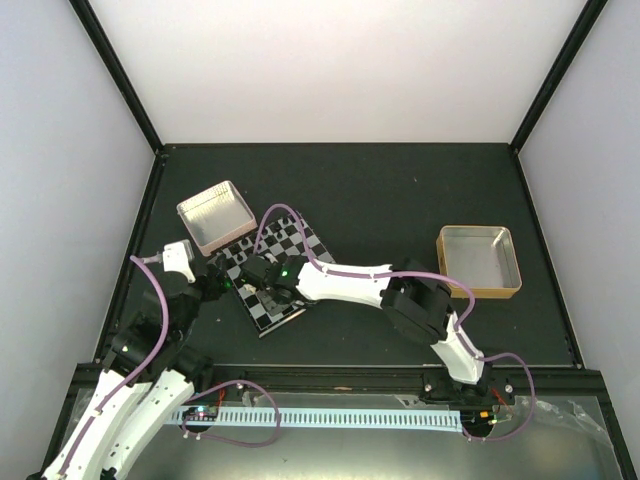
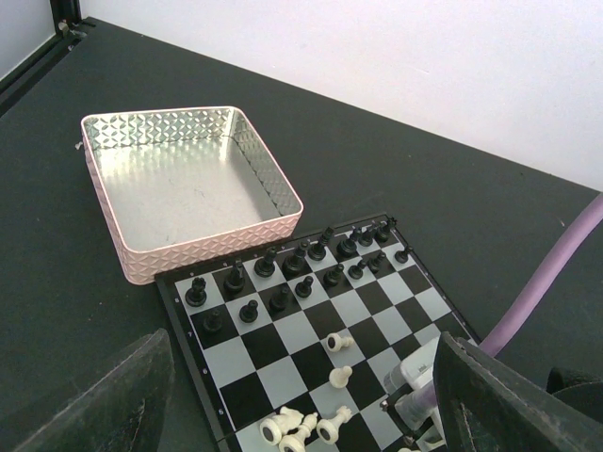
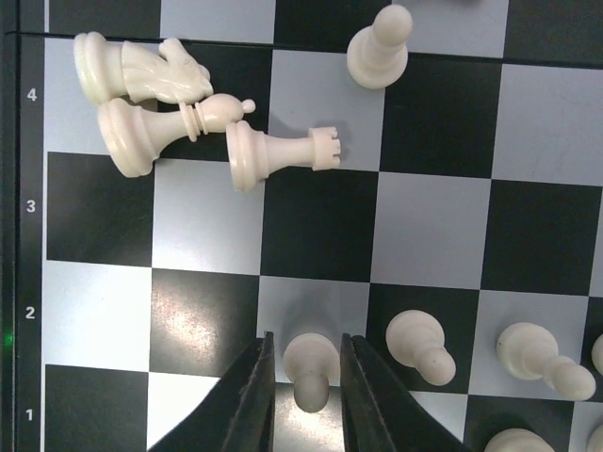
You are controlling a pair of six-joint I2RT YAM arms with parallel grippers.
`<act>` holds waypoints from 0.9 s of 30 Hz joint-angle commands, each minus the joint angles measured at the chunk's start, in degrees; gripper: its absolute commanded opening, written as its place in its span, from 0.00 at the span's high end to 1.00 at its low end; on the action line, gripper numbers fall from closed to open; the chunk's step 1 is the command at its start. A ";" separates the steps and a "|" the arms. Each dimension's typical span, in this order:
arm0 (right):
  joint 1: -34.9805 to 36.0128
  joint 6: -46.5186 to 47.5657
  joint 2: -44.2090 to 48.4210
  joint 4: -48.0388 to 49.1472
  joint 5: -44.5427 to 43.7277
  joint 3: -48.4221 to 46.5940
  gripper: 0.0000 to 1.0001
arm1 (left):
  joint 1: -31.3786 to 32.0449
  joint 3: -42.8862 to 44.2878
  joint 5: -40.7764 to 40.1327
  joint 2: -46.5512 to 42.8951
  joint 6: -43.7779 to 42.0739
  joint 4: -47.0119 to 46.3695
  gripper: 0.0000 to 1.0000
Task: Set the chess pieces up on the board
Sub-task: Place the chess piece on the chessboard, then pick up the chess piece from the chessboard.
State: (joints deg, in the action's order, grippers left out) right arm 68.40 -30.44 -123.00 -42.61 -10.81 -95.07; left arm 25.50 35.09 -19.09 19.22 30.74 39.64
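Note:
The board (image 1: pixel 292 238) lies left of centre, and it fills the right wrist view (image 3: pixel 320 226). My right gripper (image 3: pixel 307 341) hangs low over its near rows, open, with an upright cream pawn (image 3: pixel 311 365) between its fingers and a thin gap on each side. More cream pawns (image 3: pixel 424 347) stand to its right. A knight (image 3: pixel 141 68), a bishop (image 3: pixel 160 127) and a rook (image 3: pixel 278 151) lie toppled on the fourth row, with another pawn (image 3: pixel 379 52) upright beside them. My left gripper (image 2: pixel 303 377) is open and holds nothing, over the board's left edge.
Black pieces (image 2: pixel 301 268) stand in two rows on the far side of the board. A pink metal tray (image 2: pixel 212 247) sits against the board's far left corner. A gold-rimmed tray (image 1: pixel 480 292) lies at the right. The right arm (image 1: pixel 350 282) stretches across the board's near edge.

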 commanded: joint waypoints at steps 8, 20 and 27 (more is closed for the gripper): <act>-0.07 -2.42 9.34 5.11 -2.01 2.87 0.74 | 0.08 0.14 -0.62 1.32 0.60 0.36 0.23; -4.92 -8.39 27.29 19.02 -1.26 22.21 0.71 | 0.04 -3.65 20.41 13.10 -2.88 -10.92 0.24; -7.25 -8.17 34.62 22.02 -0.70 31.16 0.71 | 0.00 0.46 23.34 31.72 -4.09 -14.01 0.27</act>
State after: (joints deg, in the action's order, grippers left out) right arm 61.84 -37.82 -92.25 -24.27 -11.40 -66.94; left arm 25.50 31.79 0.91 43.18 28.21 28.53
